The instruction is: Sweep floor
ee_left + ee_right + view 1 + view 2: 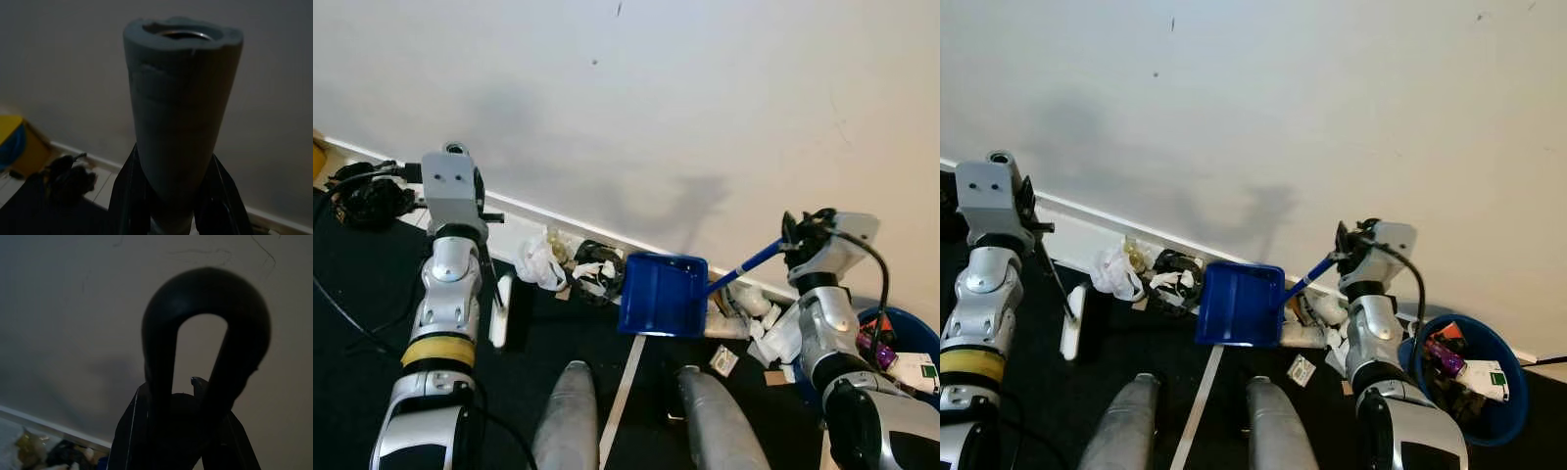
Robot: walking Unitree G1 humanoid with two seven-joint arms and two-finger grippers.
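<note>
My left gripper (pixel 487 219) is shut on the thin broom handle, whose grey end (pixel 180 103) sticks up between the black fingers (pixel 124 196). The broom head (pixel 501 311), white and black, rests on the dark floor by the skirting board. My right gripper (pixel 793 240) is shut on the blue dustpan handle (pixel 744 266), and the handle's black loop (pixel 205 328) shows above the fingers. The blue dustpan (pixel 663 294) hangs tilted just above the floor near the wall. Rubbish lies along the wall: a crumpled white bag (pixel 540 262), a black tangle (pixel 595 266) and paper scraps (pixel 754 315).
A blue bin (pixel 1513 392) holding rubbish stands at the right by the wall. A crumpled black plastic bag lies at the far left. My two legs (pixel 573 421) stand on the dark floor either side of a white line (pixel 622 387). The white wall is close ahead.
</note>
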